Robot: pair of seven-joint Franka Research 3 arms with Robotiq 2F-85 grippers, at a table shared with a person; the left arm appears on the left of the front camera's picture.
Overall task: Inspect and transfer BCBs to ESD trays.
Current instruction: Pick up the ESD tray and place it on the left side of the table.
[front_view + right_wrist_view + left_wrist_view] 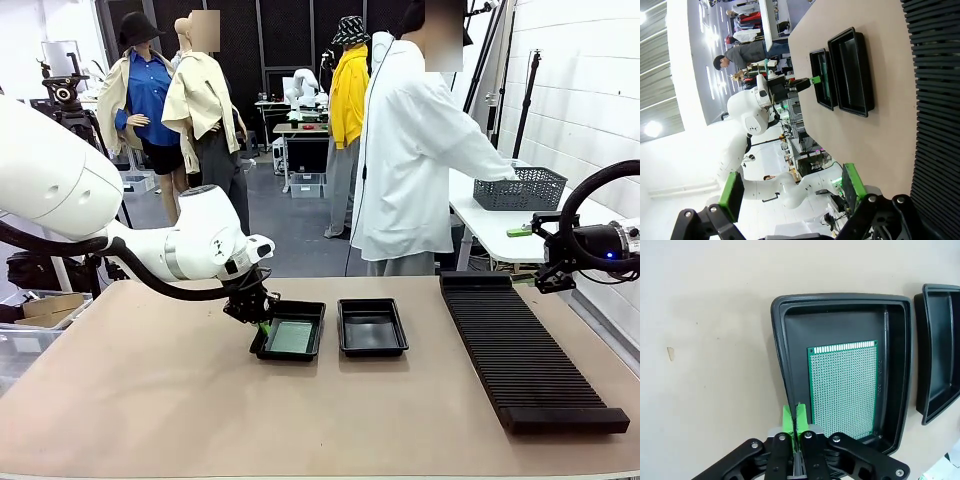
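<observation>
Presently on view, centre of the front picture:

BCB (842, 387): one. A thin green rectangle, covered by a fine grid of small holes, with a row of pale pads along its upper edge in the left wrist picture. It lies flat on the floor of the left tray (840, 302), close to the tray's right wall there, with bare black floor above it and to its left.

Trays: two, black, shallow and raised-rimmed, side by side and just apart on the table (150, 400). The right tray (375, 353) holds nothing.

Left gripper (794, 415): one, green pads pressed together on the left tray's left rim.

Right gripper (790, 172): one, pads spread wide and holding nothing, at the right edge of the front picture, above the rack's far end.

Rack (520, 350): one, long, black and ribbed, lower right.

Basket (520, 188): one, grey mesh, upper right, on a far white table.

Person (410, 150): one, in white, beyond the table.
</observation>
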